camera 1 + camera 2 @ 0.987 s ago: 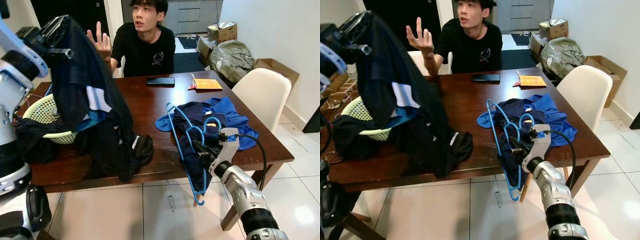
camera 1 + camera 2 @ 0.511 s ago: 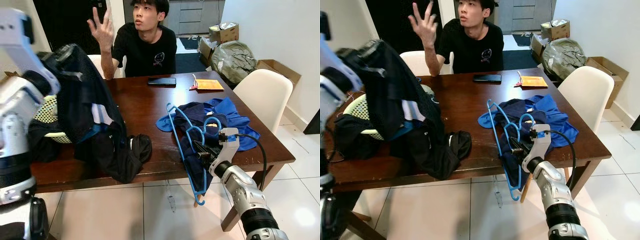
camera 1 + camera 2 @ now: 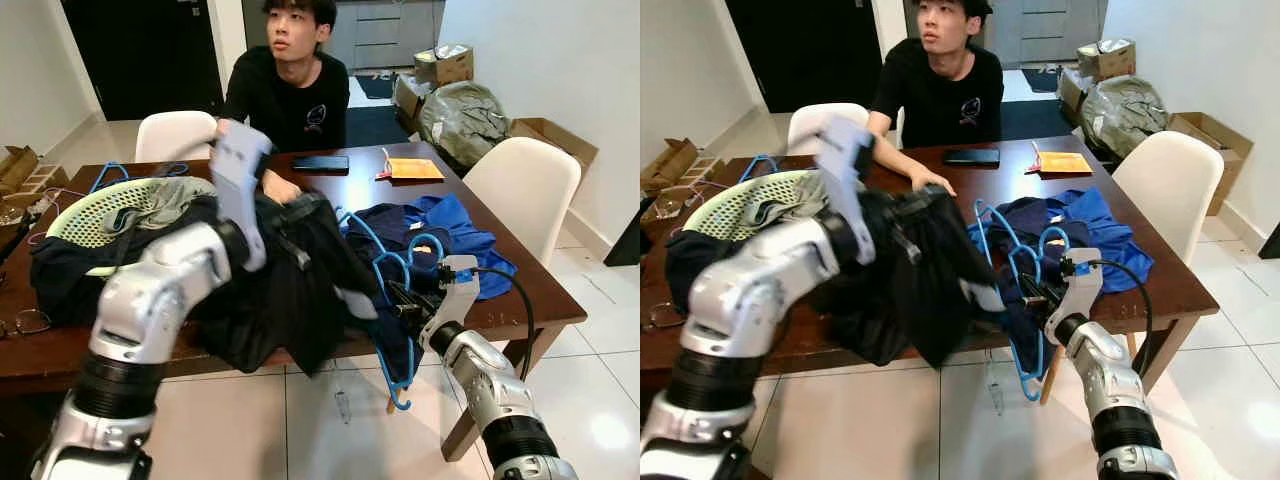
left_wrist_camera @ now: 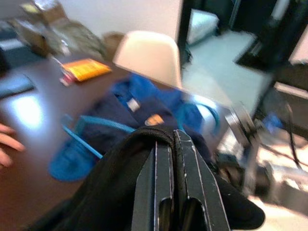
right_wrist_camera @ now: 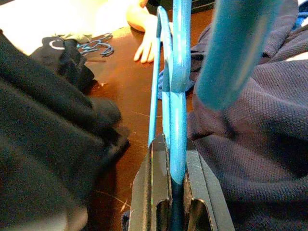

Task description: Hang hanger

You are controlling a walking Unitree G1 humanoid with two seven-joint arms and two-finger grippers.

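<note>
A blue plastic hanger [image 3: 372, 262] lies over the table's front edge on a navy garment [image 3: 395, 235], and my right gripper [image 3: 402, 301] is shut on its lower part. In the right wrist view the fingers [image 5: 159, 192] clamp the hanger's blue bar [image 5: 177, 120]. My left gripper [image 3: 297, 212] is shut on a black garment [image 3: 290, 300], which it holds over the middle of the table just left of the hanger. The left wrist view shows the fingers [image 4: 163, 168] pinching the black cloth [image 4: 115, 192].
A person sits at the far side of the brown table [image 3: 365, 190], one hand [image 3: 285, 188] resting on it. A phone [image 3: 320, 162], an orange envelope [image 3: 415, 168], a bright blue garment [image 3: 465, 235] and a green laundry basket [image 3: 110, 205] lie on the table. A white chair [image 3: 525, 185] stands at the right.
My left arm has swung the black garment down from high on the left to the table's middle, beside the hanger. The person's raised hand has dropped to the table. The right gripper has stayed put.
</note>
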